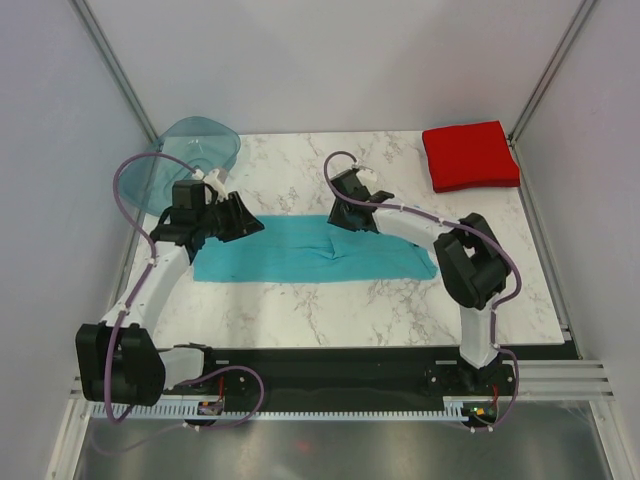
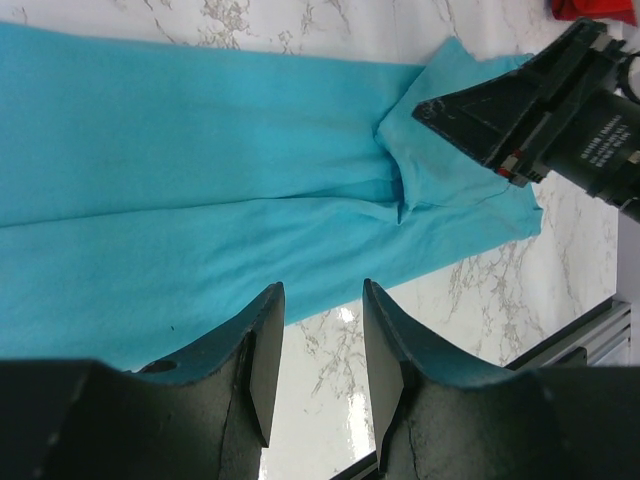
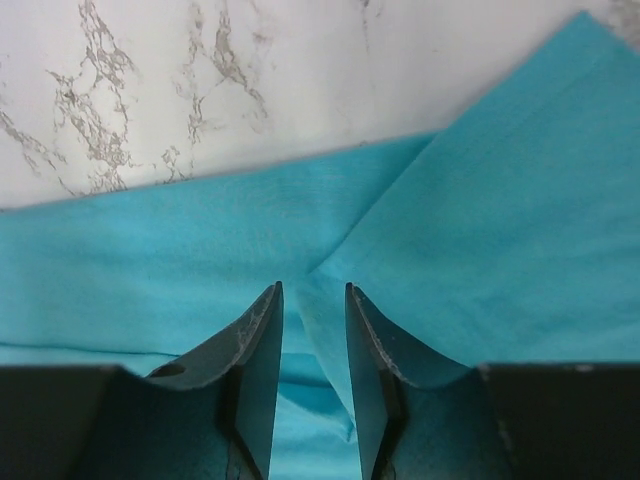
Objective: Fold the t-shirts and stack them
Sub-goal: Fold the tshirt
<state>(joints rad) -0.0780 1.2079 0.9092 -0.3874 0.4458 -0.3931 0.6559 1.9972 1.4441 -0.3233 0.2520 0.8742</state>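
The turquoise t-shirt [image 1: 300,255] lies as a long strip across the middle of the marble table [image 1: 330,310], with a flap folded over near its centre. The red t-shirt [image 1: 470,155] rests as a folded square at the back right corner. My left gripper [image 1: 245,220] hovers at the strip's left end; in the left wrist view it [image 2: 322,300] is open with its fingertips over the turquoise t-shirt's [image 2: 200,170] edge. My right gripper [image 1: 340,215] sits over the centre flap. Its jaws [image 3: 313,290] stand open, with the fold of the turquoise t-shirt [image 3: 480,200] lying beneath the gap.
A translucent teal plastic tray [image 1: 200,145] stands at the back left corner, close behind my left arm. Grey walls with metal posts close in both sides. A black strip and metal rails [image 1: 560,375] run along the table's near edge.
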